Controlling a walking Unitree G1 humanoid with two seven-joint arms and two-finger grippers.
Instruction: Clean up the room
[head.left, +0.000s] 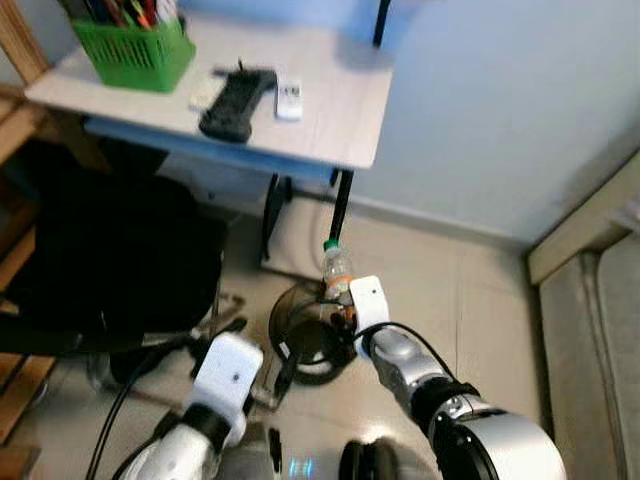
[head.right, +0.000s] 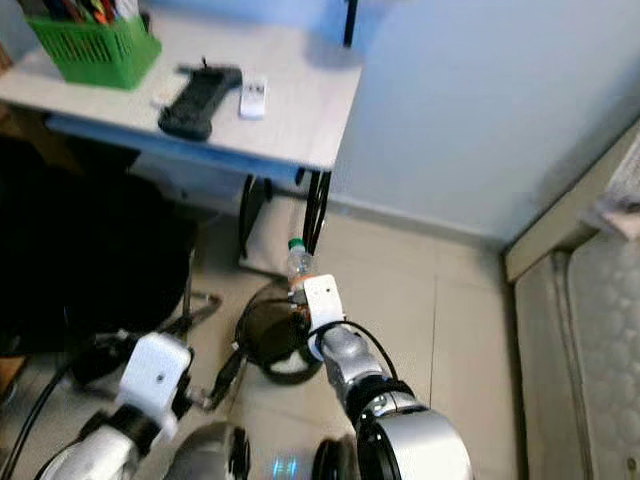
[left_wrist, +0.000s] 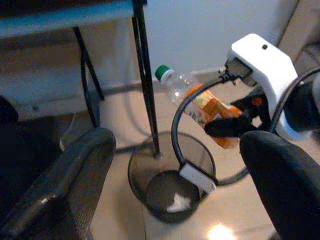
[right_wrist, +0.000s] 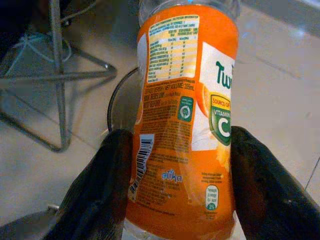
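Observation:
My right gripper (right_wrist: 182, 192) is shut on a plastic bottle (head.left: 337, 264) with an orange label and a green cap. It holds the bottle tilted just above the far rim of a black mesh wastebasket (head.left: 283, 328) that stands on the floor by the table legs. In the left wrist view the bottle (left_wrist: 202, 102) is up and to the right of the wastebasket (left_wrist: 137, 172), which has a crumpled white scrap (left_wrist: 179, 202) at its bottom. My left gripper (left_wrist: 177, 150) is open and holds nothing, low on the near side of the wastebasket.
A small table (head.left: 330, 110) at the back carries a green basket (head.left: 135, 50), a black controller (head.left: 235, 100) and a white remote (head.left: 288, 98). A black office chair (head.left: 100, 260) stands at the left. A mattress edge (head.left: 590, 300) runs along the right.

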